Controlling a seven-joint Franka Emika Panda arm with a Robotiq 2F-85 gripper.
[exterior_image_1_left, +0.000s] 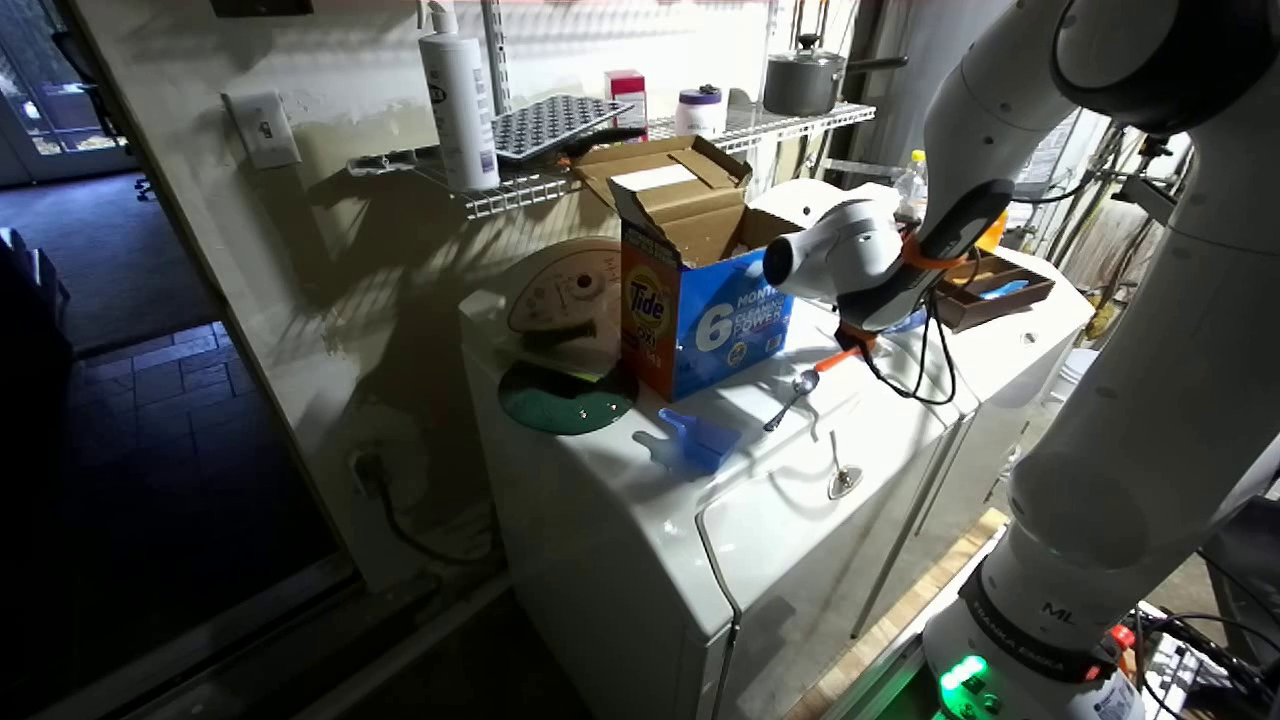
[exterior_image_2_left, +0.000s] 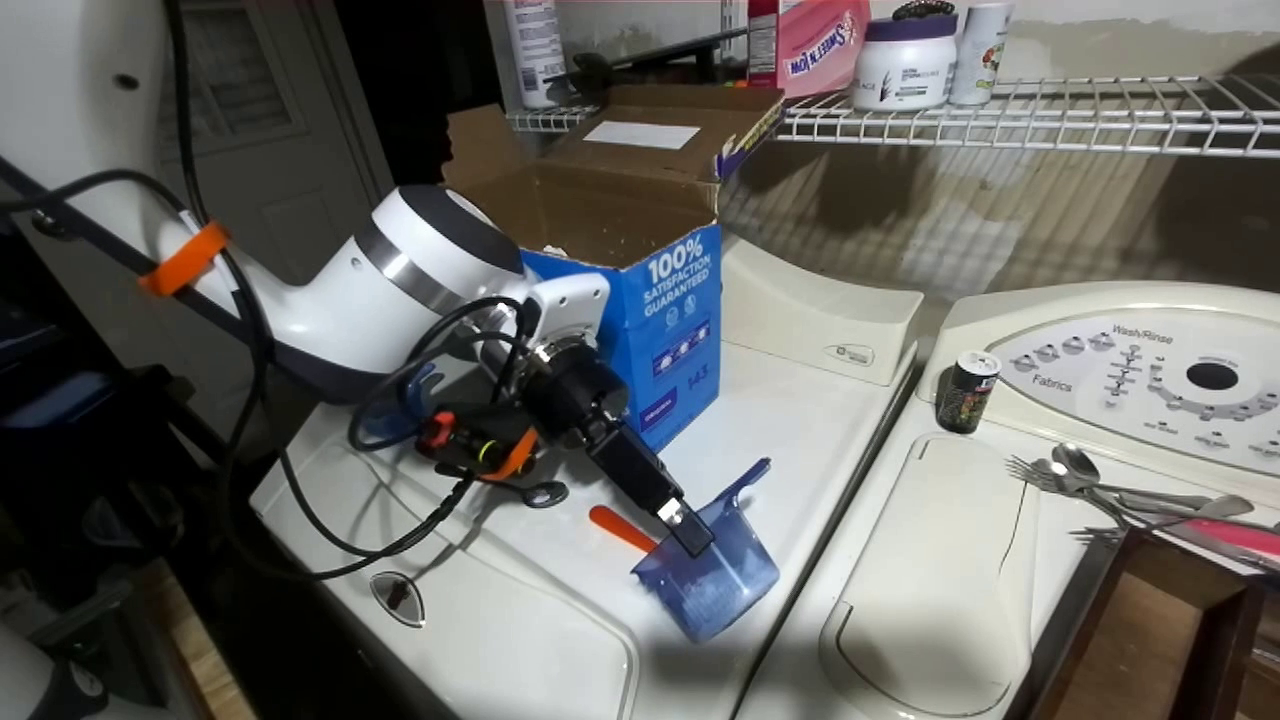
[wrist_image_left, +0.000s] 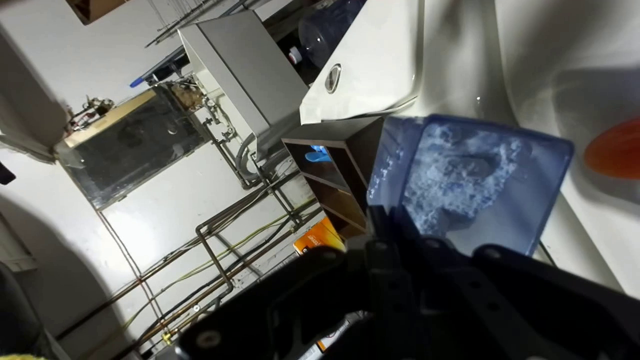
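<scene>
Gripper (wrist_image_left: 391, 214) clenched, I held the blue scoop (exterior_image_2_left: 725, 590) by one side, just beyond the fingertips (exterior_image_2_left: 695, 537), over the white machine top (exterior_image_2_left: 800, 430), the scoop tilted, handle (exterior_image_2_left: 748, 482) slanting upward, apart from the open blue box (exterior_image_2_left: 680, 340).

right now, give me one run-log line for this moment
gripper: closed on wall of blue scoop | inside it: whitish residue | Tide box: top open | second blue scoop: ungripped
</scene>
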